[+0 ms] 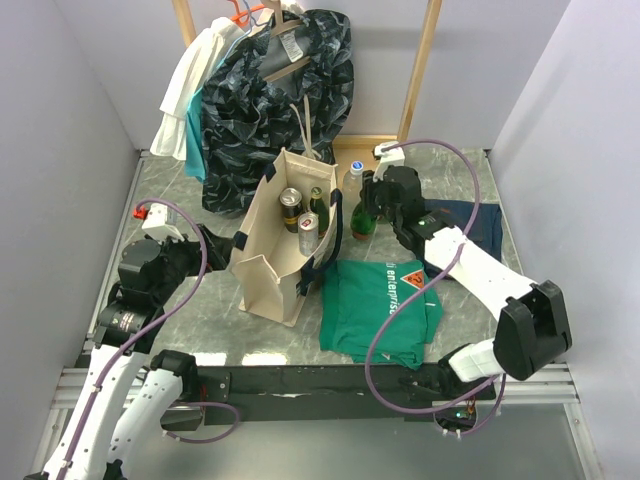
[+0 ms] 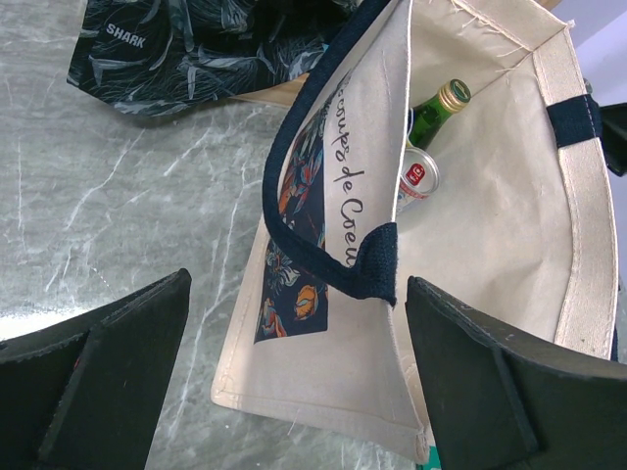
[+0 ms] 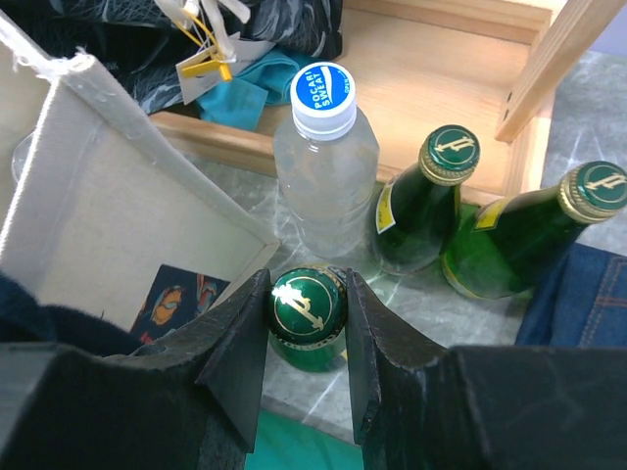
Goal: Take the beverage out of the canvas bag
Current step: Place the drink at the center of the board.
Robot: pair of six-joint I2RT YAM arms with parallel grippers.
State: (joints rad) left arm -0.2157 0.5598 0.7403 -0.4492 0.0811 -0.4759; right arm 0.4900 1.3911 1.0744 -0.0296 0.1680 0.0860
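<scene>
Plainly, the canvas bag (image 2: 333, 343) reads "de Coeur"; bottle cap (image 3: 323, 90), "POCARI SWEAT".

Grey marbled surface (image 1: 180, 190).
- Green printed T-shirt (image 1: 380, 310), lying flat, 5 o'clock.
- Dark blue denim garment (image 1: 480, 225), folded, 3 o'clock.
- Wooden rack (image 1: 420, 70), upright, 12 to 1 o'clock.
- Dark patterned garment (image 1: 270, 90), hanging on the rack, 12 o'clock.
- White garment (image 1: 185, 95), hanging, 11 o'clock, with a teal garment (image 1: 196, 150) between it and the patterned one.
</scene>
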